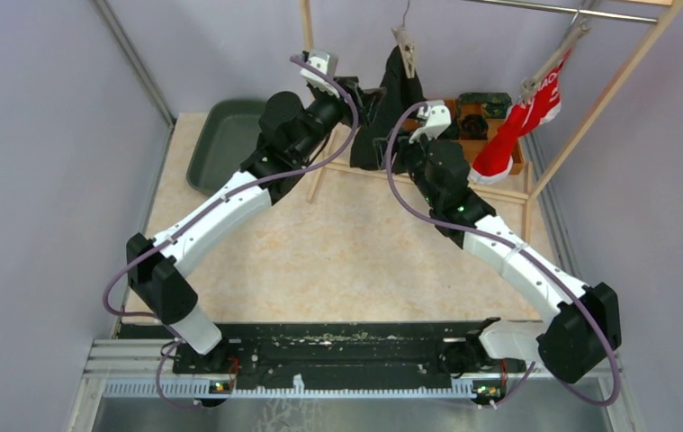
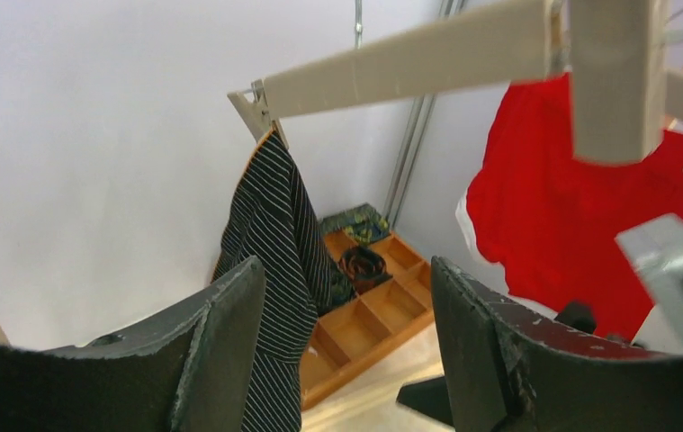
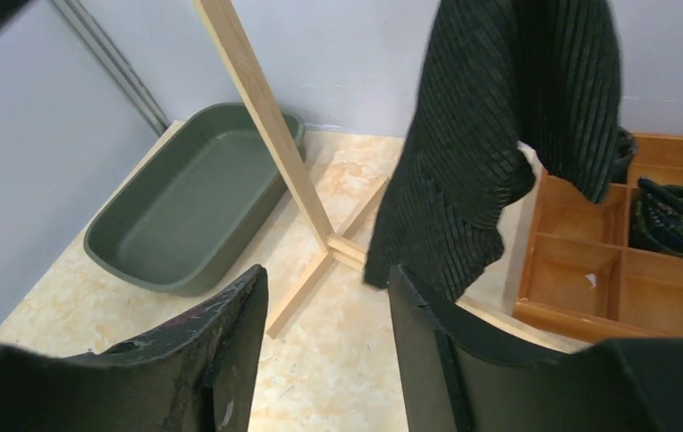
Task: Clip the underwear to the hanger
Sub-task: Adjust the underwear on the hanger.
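Observation:
Black striped underwear (image 1: 399,85) hangs from a wooden clip (image 1: 405,43) at one end of the wooden hanger (image 2: 409,58). In the left wrist view the clip (image 2: 256,112) pinches the top of the cloth (image 2: 270,225). My left gripper (image 2: 346,279) is open, beside and just left of the hanging cloth, with nothing between its fingers. My right gripper (image 3: 324,288) is open too, beside the lower part of the same underwear (image 3: 490,135), apart from it. Red underwear (image 1: 525,121) hangs clipped on a separate hanger at the right.
A wooden rack frame (image 3: 265,117) stands around the hanger, its foot on the table. A green tub (image 1: 225,139) sits at the back left. A wooden compartment tray (image 3: 625,270) holding folded garments lies at the back right, under the hanging clothes.

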{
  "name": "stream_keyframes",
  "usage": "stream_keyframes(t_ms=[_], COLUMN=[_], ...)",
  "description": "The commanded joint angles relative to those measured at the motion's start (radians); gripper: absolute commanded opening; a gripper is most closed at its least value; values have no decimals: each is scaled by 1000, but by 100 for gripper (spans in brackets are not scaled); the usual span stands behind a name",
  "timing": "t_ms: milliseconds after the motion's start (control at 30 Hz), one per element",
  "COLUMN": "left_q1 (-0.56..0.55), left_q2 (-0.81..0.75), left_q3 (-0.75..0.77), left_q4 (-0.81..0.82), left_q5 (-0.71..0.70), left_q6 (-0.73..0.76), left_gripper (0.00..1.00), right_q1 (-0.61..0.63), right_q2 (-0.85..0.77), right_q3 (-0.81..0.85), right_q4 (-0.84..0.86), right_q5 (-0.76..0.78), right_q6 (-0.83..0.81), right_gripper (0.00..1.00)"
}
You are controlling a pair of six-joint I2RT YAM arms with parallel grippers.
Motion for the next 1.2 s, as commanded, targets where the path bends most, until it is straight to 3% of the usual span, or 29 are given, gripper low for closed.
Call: stream_keyframes(t_ms=[0,267,400,567,1167], left_q1=[-4,0,11,53,171], left_q2=[-64,-162,-199,-221,-190], left_q3=[-87,-347,-451,-546,-807], left_q4=[78,214,249,266,469], left_q5=[-9,-78,-117,-99,-5], left_q6=[-17,-49,-77,-163,-295], left_gripper=[73,78,86,95,95], right_q1=[-9,-15,-15,-15,-15], right_q2=[-66,-46,30,119,479], right_q3=[-1,-43,-20,29,333], right_q4=[-2,-17,-25,-6,-71], right_q5=[34,34,39,167,310], right_q6=[-7,7,8,68,155], right_gripper=[57,65,67,68,69])
